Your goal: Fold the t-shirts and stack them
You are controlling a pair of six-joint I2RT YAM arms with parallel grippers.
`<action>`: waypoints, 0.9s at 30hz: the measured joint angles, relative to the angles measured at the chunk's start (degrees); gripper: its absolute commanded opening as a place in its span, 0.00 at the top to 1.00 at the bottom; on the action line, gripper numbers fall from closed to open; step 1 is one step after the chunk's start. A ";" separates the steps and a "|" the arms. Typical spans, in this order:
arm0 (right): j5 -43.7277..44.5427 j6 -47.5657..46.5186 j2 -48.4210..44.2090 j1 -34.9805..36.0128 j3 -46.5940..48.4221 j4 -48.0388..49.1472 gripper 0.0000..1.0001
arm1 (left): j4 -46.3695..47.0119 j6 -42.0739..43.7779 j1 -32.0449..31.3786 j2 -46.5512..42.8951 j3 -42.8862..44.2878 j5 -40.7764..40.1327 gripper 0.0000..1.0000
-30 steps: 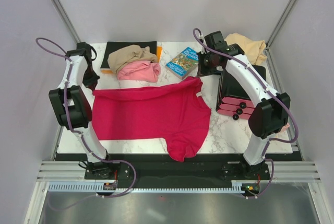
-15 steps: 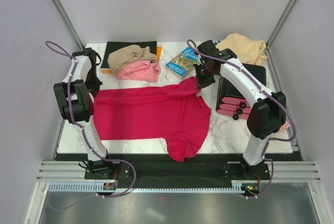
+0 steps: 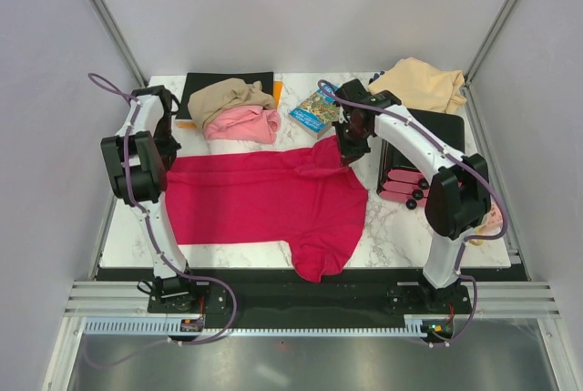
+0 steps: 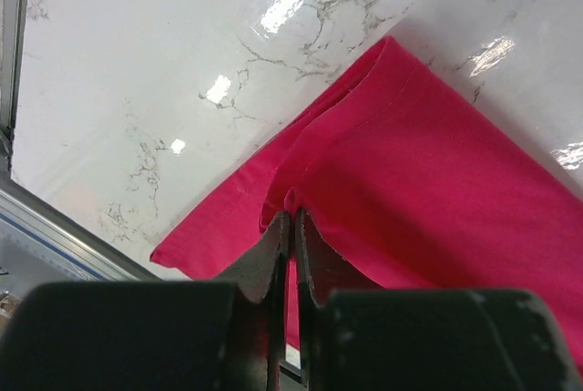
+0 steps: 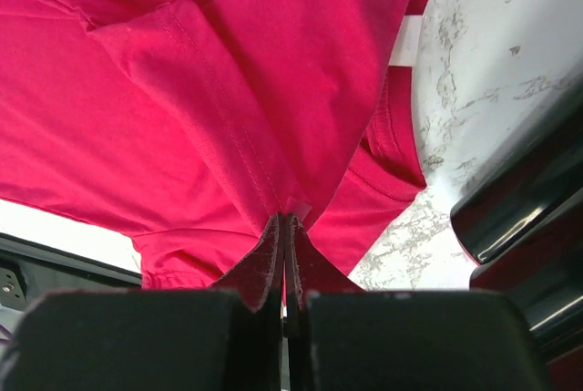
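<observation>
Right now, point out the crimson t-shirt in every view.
Top external: crimson t-shirt spread across the centre.
Left wrist: the shirt fills the lower right, edge pinched by the left gripper.
Right wrist: the shirt fills the upper left, pinched by the right gripper.
Shared landmark: white marble tabletop.

A white marble-patterned table (image 3: 392, 236) carries everything. A crimson t-shirt (image 3: 264, 200) is spread across its centre, one sleeve reaching the near edge at 6 o'clock. At 11 o'clock lies a flat black mat (image 3: 228, 81) with a crumpled tan t-shirt (image 3: 228, 97) on it. A bunched pink t-shirt (image 3: 241, 124) lies just in front, touching the tan one. A blue illustrated book (image 3: 316, 110) lies at 12 o'clock. A peach-cream t-shirt (image 3: 421, 83) is heaped in the 2 o'clock corner. A black holder (image 3: 444, 128) with pink strips sits at 3 o'clock.
</observation>
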 measured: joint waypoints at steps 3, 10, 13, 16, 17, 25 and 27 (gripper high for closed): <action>0.24 0.00 0.09 0.33 -0.83 -0.09 1.00 | -0.31 -0.02 0.00 0.37 0.13 -0.02 0.84; 1.14 0.02 0.52 0.61 -2.47 -1.68 0.81 | -1.22 -0.20 0.00 0.37 0.11 -0.76 0.70; 1.40 0.04 1.20 0.61 -2.60 -2.34 0.75 | -1.95 -0.61 0.00 0.37 0.11 -1.46 0.69; 1.81 -0.24 1.38 0.61 -2.71 -3.21 0.67 | -2.40 -1.09 0.00 0.35 0.11 -2.78 0.66; 1.97 -0.13 1.38 0.61 -2.71 -3.43 0.66 | -2.71 -1.36 0.00 0.31 0.11 -3.41 0.66; 3.50 -0.74 0.61 0.61 -2.75 -2.36 0.66 | -1.44 -3.37 0.11 -6.49 -0.61 -2.47 0.67; 2.40 -0.66 0.81 0.61 -2.75 -0.17 0.65 | -0.15 -3.34 0.02 -8.70 -0.72 -0.48 0.67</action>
